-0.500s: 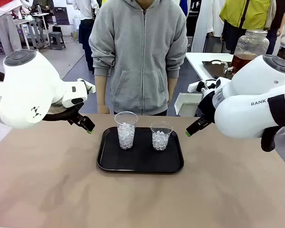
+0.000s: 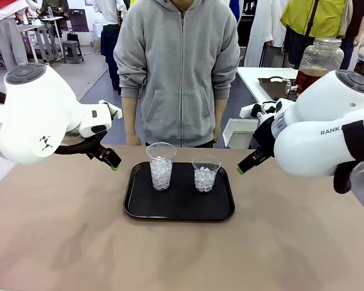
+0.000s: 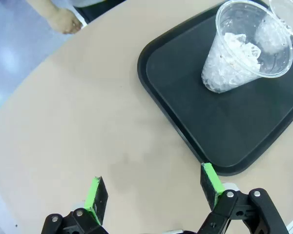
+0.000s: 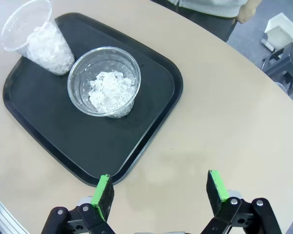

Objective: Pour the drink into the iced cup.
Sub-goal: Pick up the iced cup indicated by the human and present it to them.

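Two clear plastic cups filled with ice stand on a black tray (image 2: 179, 209): a taller iced cup (image 2: 161, 165) on the left and a shorter iced cup (image 2: 205, 173) on the right. My left gripper (image 2: 113, 163) hovers open just left of the tray, and my right gripper (image 2: 242, 168) hovers open just right of it. Under the open left gripper (image 3: 153, 190) lies bare table, with the tall cup (image 3: 239, 53) ahead. The open right gripper (image 4: 160, 190) sits off the tray corner, near the short cup (image 4: 106, 87). The amber-brown drink (image 2: 308, 77) fills the bottom of a big glass jar at the back right.
A person in a grey hoodie (image 2: 179, 66) stands at the far edge behind the tray, arms down. A white bin (image 2: 239, 132) and a side table (image 2: 261, 76) are behind at the right. Bare tan tabletop (image 2: 170, 254) spreads in front of the tray.
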Controlling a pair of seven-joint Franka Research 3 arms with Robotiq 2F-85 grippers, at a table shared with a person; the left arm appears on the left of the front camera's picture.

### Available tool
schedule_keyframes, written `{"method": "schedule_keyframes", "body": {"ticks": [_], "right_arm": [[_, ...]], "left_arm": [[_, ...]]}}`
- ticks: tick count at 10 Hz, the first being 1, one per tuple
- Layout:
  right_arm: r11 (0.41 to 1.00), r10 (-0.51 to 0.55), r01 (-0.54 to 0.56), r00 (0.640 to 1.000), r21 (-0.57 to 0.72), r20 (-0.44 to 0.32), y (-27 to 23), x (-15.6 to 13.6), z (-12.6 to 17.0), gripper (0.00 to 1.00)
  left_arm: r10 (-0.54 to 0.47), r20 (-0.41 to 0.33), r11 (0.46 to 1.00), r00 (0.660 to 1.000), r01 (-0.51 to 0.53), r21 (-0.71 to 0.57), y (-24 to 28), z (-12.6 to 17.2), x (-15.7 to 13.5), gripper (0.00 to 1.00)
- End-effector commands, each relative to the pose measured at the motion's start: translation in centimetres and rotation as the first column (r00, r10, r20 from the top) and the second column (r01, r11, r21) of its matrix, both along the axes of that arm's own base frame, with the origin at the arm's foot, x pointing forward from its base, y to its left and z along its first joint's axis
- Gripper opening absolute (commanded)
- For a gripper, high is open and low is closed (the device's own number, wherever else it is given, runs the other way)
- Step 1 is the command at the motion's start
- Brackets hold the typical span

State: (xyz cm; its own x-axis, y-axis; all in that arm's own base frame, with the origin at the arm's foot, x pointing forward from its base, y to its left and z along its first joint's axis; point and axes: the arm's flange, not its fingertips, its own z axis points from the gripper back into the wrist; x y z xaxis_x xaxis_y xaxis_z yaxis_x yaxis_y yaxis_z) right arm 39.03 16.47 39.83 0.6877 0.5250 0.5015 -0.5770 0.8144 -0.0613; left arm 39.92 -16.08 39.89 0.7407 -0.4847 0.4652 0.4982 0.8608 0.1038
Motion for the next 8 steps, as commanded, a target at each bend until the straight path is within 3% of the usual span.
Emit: {"method": "schedule_keyframes", "body": {"ticks": [1,6,8], "right_arm": [[1.000,0.000,0.000,1.000,0.001,0.002,-0.2,0.1,0.1,1.00],[1.000,0.000,0.000,1.000,0.000,0.000,0.0,0.0,0.0,1.00],[0.995,0.009,-0.007,1.000,0.097,-0.019,-0.9,0.8,2.6,1.00]], "left_arm": [[-0.003,0.003,1.000,1.000,0.003,0.002,0.1,-0.1,-0.1,1.00],[0.000,0.000,1.000,1.000,0.000,0.000,0.0,0.0,0.0,1.00],[-0.008,0.008,1.000,1.000,0.008,-0.002,-0.2,2.5,0.5,1.00]]}}
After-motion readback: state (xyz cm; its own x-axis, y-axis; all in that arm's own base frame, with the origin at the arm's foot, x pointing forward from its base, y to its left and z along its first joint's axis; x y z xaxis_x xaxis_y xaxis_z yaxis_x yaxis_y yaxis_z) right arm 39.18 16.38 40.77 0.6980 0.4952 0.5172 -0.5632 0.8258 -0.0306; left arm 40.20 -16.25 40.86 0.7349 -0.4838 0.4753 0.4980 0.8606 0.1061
